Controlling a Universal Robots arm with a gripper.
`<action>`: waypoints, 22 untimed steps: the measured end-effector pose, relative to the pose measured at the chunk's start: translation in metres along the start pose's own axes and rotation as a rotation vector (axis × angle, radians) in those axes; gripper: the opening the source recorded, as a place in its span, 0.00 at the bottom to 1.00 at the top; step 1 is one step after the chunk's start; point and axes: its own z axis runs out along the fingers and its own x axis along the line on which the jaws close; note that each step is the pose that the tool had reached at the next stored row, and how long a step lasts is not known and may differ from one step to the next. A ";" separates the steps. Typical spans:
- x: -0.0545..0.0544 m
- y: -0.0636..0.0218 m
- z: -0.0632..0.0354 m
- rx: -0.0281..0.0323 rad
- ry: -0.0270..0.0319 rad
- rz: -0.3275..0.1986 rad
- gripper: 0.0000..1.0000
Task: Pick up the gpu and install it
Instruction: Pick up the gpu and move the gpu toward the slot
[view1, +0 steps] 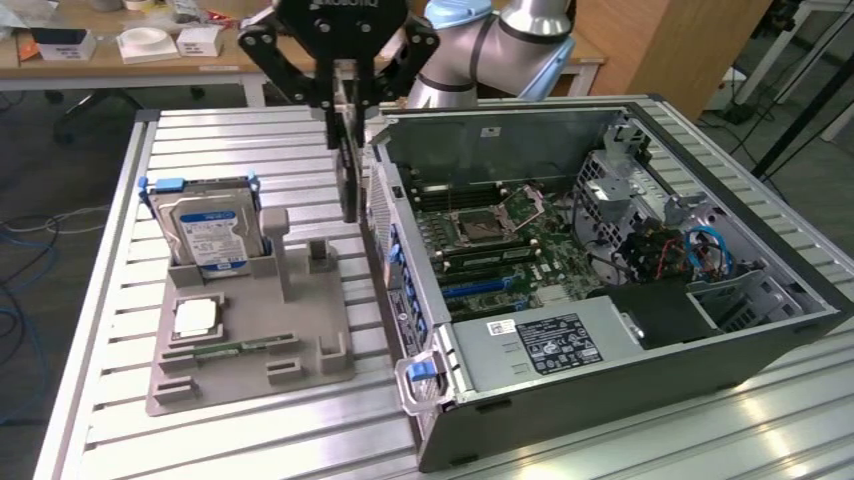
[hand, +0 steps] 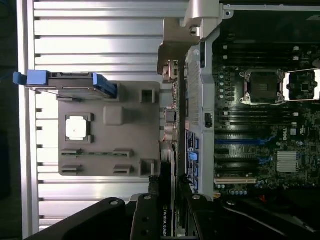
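The slatted metal table (view1: 227, 140) runs past the picture's edges. On it, at the exterior view's right, the open computer case (view1: 601, 400) lies on its side, its near corner just in view and its far inner wall in shadow. Only a grey and blue joint of the arm (view1: 514, 30) shows beyond the case's far wall. From there the gripper (view1: 348, 105) hangs straight down, just outside the case wall on the exterior view's left. The grey fixture (view1: 254, 365) sits left of the case, with the blue-labelled hard drive (view1: 207, 235) standing upright at its far end. The jaws are clamped on the top edge of the gpu (view1: 350, 170), which hangs upright and edge-on between case and fixture, so its board and cooler are hard to tell apart. I cannot tell whether its lower end clears the fixture's posts.
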 end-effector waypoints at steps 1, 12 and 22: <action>-0.004 0.0001 0.0000 0.0001 0.0001 0.000 0.26; -0.054 0.0017 0.0002 0.0000 0.0000 0.000 0.26; -0.100 0.0030 0.0003 0.0001 0.0005 0.000 0.26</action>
